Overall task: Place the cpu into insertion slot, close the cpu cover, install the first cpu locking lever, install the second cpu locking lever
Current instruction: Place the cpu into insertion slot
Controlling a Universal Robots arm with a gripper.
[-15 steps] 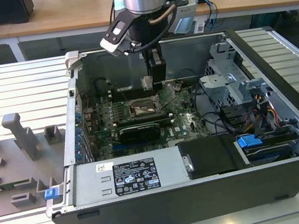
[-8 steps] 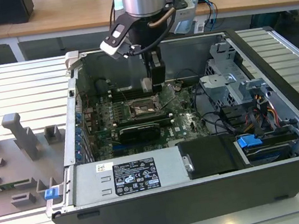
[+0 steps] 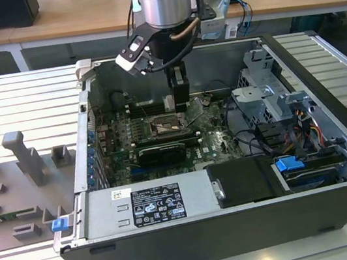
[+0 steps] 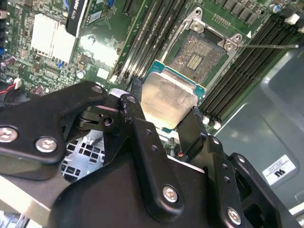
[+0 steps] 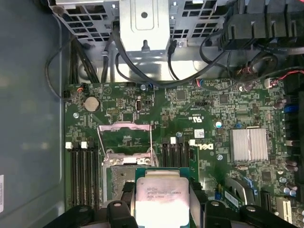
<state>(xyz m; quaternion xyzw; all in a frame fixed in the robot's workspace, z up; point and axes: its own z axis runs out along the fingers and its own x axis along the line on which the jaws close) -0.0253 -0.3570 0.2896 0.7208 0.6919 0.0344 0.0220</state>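
Note:
My gripper (image 4: 164, 107) is shut on the cpu (image 4: 167, 97), a flat square chip with a silvery top, one black finger on each of two opposite edges. In the first wrist view the cpu (image 5: 161, 194) hangs just above the board, beside and partly over the insertion slot (image 5: 119, 176). The insertion slot (image 4: 197, 52) lies open with its dark pin field bare. The cpu cover (image 5: 124, 127) stands raised on its hinge. A thin lever (image 4: 270, 46) sticks out sideways from the socket. In the exterior view the gripper (image 3: 180, 99) reaches down into the open case, close above the insertion slot (image 3: 163, 126).
Black memory slots (image 4: 152, 33) flank the socket on both sides. A black graphics card (image 3: 162, 151) lies in front of it. A drive cage (image 3: 267, 98) with cables fills the exterior view's right, a power supply (image 3: 149, 203) the front. Grey fixtures (image 3: 26, 160) stand outside the case.

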